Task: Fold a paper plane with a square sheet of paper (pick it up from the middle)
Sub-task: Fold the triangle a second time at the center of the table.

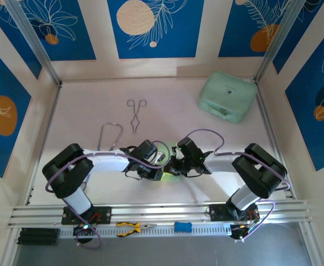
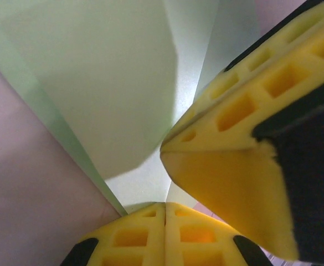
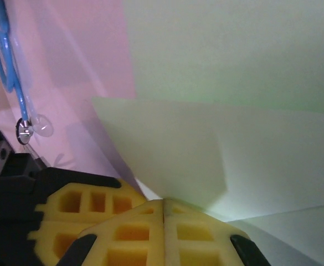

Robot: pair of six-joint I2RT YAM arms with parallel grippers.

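1. Behind both claws, along the aluminium rail (image 1: 162, 213) by the arm bases, lie yellow-handled pliers (image 1: 131, 227) and a blue-handled tool (image 1: 183, 226).
2. The left gripper (image 2: 165, 209) is clenched. Its two yellow pads press together along one seam, and the square sheet of paper (image 2: 112, 83) runs down into that seam, so it is grasping the sheet.
3. The right gripper (image 3: 163, 204) is clenched the same way, pads flush. Panels of the sheet converge at its seam, so it too is grasping the paper.
4. The claws meet tip to tip at mid-table. From the left wrist, the right claw's yellow fingers come in from the right, just beside the left pads; I cannot tell whether they touch.
5. The light-green, unmarked sheet rises straight ahead of each claw's tips. It is bent into several overlapping panels with sharp creases rather than lying flat. From above it shows as a green sliver (image 1: 168, 175) between the two claws.
6. From the right wrist, a blue tube (image 3: 6, 61) lies on the pale table (image 1: 84, 105) to the upper left of that claw.
7. A stethoscope (image 1: 109, 136) lies near, ahead and to the left of the left claw.
8. Metal tongs (image 1: 135, 113) lie farther ahead of the left claw, apart from the stethoscope.
9. A mint-green case (image 1: 228, 97) sits well beyond the right claw and to its right, by the back corner.
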